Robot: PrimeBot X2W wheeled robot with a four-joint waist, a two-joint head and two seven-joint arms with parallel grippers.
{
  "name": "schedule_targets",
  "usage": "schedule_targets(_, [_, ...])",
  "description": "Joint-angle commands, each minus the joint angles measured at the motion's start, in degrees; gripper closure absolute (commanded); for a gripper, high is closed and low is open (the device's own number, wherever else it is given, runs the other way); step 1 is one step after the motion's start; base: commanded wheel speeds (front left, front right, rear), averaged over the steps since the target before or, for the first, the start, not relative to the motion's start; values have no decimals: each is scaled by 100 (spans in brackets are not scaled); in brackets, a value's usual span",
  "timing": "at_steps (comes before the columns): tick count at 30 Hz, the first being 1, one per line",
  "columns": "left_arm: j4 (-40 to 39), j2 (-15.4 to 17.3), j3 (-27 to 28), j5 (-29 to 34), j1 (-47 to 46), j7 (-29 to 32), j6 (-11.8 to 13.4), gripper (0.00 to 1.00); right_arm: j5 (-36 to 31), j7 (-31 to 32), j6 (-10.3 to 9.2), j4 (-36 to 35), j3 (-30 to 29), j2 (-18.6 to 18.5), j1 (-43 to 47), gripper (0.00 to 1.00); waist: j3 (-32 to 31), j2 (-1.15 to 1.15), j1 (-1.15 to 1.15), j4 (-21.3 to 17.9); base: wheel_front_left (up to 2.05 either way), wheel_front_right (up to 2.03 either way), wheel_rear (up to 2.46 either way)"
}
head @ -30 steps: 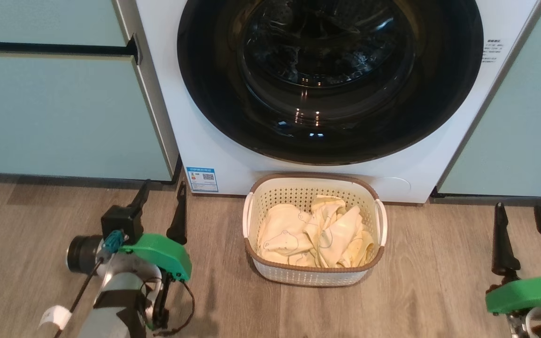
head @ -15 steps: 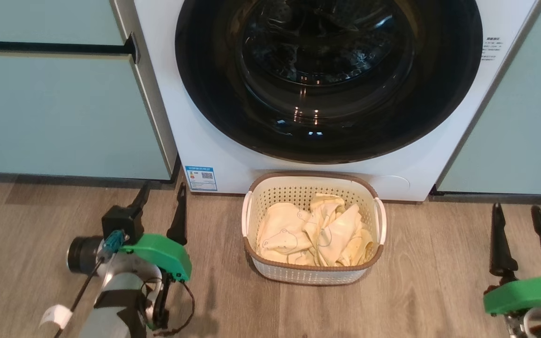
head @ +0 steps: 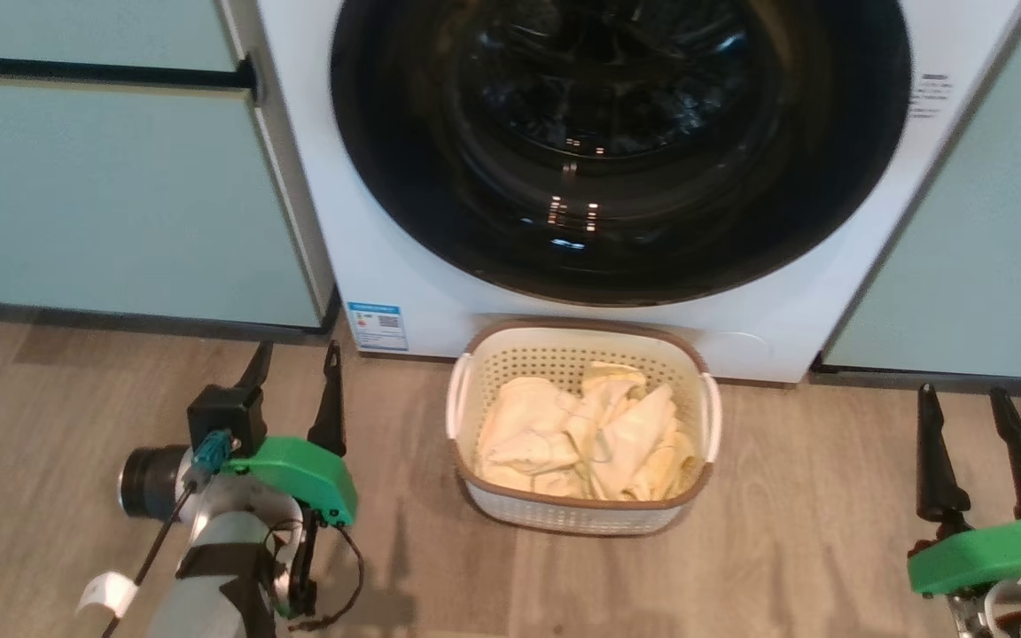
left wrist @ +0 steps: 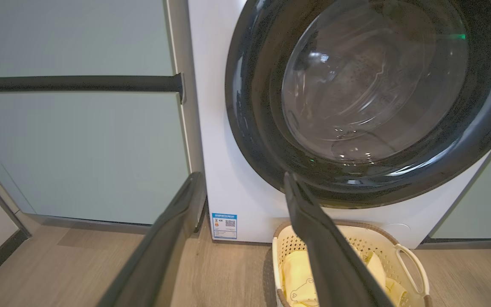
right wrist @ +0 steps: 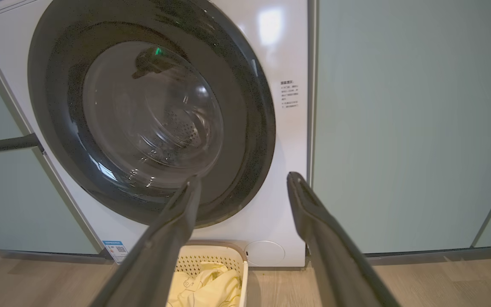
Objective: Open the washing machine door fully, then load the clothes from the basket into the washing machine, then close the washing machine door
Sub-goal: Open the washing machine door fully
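The white washing machine (head: pixel 369 257) stands ahead of me, and its round black washing machine door (head: pixel 617 151) lies flat against its front, also seen as the door (left wrist: pixel 365 98) and the door (right wrist: pixel 151 111). On the floor just in front sits the cream basket (head: pixel 475 483) holding pale yellow clothes (head: pixel 590 434). My left gripper (head: pixel 296 353) is open, low and to the left of the basket, empty. My right gripper (head: pixel 961 394) is open and empty, well to the basket's right. The basket (left wrist: pixel 411 264) and clothes (left wrist: pixel 296 273) show past the left fingers.
Pale green cabinets flank the washer on the left (head: pixel 120 195) and on the right (head: pixel 989 230). A black handle bar (head: pixel 94 73) crosses the left cabinet. A small blue label (head: pixel 378 326) marks the washer's lower left corner. Wooden floor (head: pixel 812 532) surrounds the basket.
The whole head picture has shifted a little, so the camera has moved. Both grippers stay open and empty; nothing was touched.
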Motion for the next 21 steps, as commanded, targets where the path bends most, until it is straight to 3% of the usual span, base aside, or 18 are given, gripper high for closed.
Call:
schedule_targets(1, [-179,52,154,-22,-306,-36,13,0,47,-61,23,-163,120,-119,-345,0,4,0,0,-3,123,123,-246])
schedule_targets(21, [-121,51,91,-76,-277,-36,33,0,33,-61,23,-153,120,-119,-345,0,-19,0,0,-9,116,120,-236])
